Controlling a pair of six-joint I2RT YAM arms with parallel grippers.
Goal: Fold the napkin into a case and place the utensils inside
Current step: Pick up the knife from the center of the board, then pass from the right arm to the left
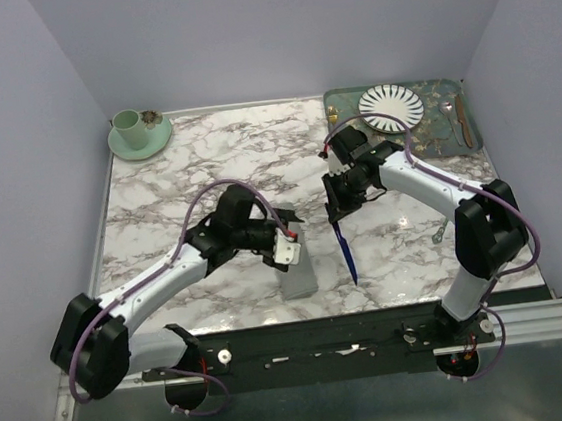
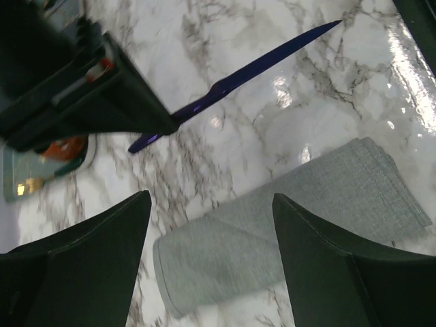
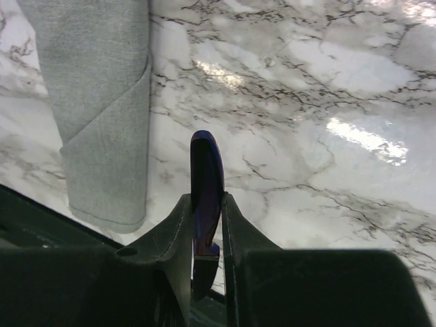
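Marble desk [image 1: 255,153], white with grey veins, fills the frame centre. Pale lilac walls [image 1: 272,30] close it in at left, back and right. A black rail [image 1: 325,342] with the arm bases runs along the bottom edge.

A green tray [image 1: 435,142] sits in the upper right corner and carries a striped plate [image 1: 391,108]. A green cup [image 1: 128,124] on a saucer [image 1: 148,142] is in the upper left corner. Bare marble stretches between them and down through the middle.

The folded napkin [image 1: 298,274] is a narrow grey pouch lying flat at lower centre, close to the bottom edge of the desk.

The left fingers [image 2: 82,266] are spread wide over the pouch and grasp nothing.

The right fingers [image 3: 170,259] are clenched on the blue-handled utensil [image 1: 345,249]. It hangs just right of the pouch with a strip of marble between them. Can't tell whether its tip touches the desk.
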